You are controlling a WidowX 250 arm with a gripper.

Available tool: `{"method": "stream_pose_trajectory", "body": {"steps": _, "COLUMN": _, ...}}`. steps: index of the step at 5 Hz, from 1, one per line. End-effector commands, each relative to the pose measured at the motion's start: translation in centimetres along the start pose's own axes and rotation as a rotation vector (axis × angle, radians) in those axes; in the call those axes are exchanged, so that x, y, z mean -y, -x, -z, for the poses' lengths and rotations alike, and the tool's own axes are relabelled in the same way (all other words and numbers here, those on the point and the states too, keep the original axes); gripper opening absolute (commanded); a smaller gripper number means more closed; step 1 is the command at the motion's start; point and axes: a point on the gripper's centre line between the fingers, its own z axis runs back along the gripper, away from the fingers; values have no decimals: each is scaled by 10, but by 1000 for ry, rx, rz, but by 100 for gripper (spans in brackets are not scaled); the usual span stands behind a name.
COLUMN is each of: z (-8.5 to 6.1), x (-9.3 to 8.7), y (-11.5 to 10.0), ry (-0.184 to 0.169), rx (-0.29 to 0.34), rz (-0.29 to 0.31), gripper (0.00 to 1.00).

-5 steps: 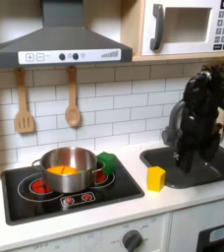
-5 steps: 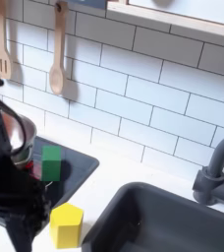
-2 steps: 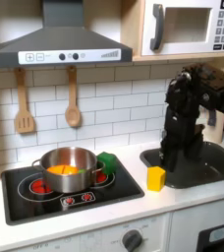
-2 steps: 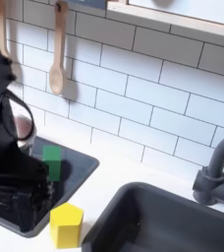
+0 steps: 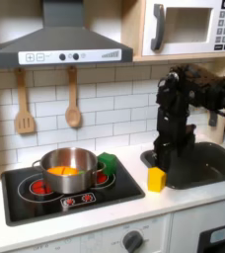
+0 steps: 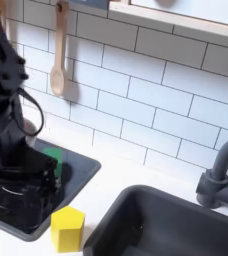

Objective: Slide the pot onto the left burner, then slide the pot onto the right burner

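The pot (image 5: 67,169) sits between both burners, near the cooktop's (image 5: 45,205) back edge. The gripper (image 5: 165,156) hangs beside the cooktop's right edge; its claw is open.

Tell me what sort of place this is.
Most likely a toy play kitchen: a black cooktop with red ring burners and a steel pot on it, a sink beside it, a range hood above, and wooden utensils on the tiled wall.

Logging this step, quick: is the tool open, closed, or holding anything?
Tool: open, holding nothing visible.
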Motion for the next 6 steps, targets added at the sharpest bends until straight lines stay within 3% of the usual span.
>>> {"method": "stream_pose_trajectory", "body": {"steps": 1, "z": 0, "x": 22, "y": -19, "ry": 39, "rx": -57, "rz": 26, "gripper": 100}}
{"method": "stream_pose_trajectory", "body": {"steps": 3, "z": -11, "x": 55, "y": -44, "ry": 47, "rx": -83, "rz": 50, "gripper": 100}}
{"method": "stream_pose_trajectory", "body": {"steps": 4, "z": -5, "x": 62, "y": -65, "ry": 49, "rx": -96, "rz": 48, "gripper": 100}}
{"method": "stream_pose_trajectory", "body": {"steps": 6, "z": 0, "x": 51, "y": -96, "ry": 30, "rx": -90, "rz": 15, "gripper": 100}}
